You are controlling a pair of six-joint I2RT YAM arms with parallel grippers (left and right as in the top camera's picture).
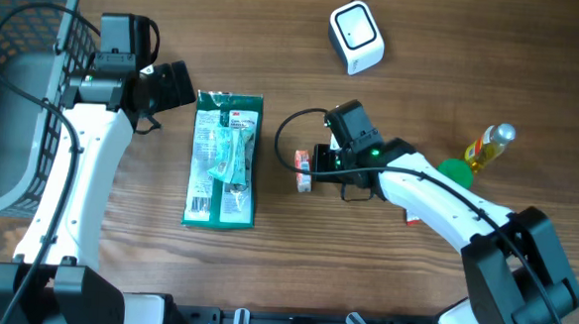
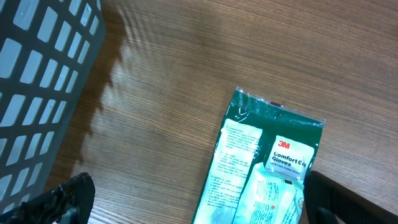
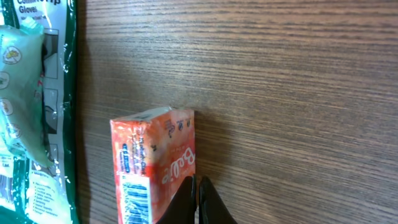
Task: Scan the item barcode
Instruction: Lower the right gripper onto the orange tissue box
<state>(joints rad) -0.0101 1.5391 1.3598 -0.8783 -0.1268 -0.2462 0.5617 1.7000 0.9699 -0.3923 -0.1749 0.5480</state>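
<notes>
A black cable crosses the grey basket point(image 1: 9, 28) at upper left. The left gripper point(image 1: 179, 83) is spread wide just left of the top of the glove pack point(image 1: 224, 159) at centre. The right gripper point(image 3: 199, 200), fingers pressed together, sits just beside the orange box point(image 3: 152, 168), right of the pack. The white scanner point(image 1: 357, 39) stands at upper middle.

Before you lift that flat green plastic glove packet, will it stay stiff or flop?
Probably floppy: the flat green plastic glove packet is a thin film pouch lying flat on the wooden table, so it may sag if gripped by one edge. Its glossy wrap may be slippery. Being flat, it shouldn't roll.
</notes>
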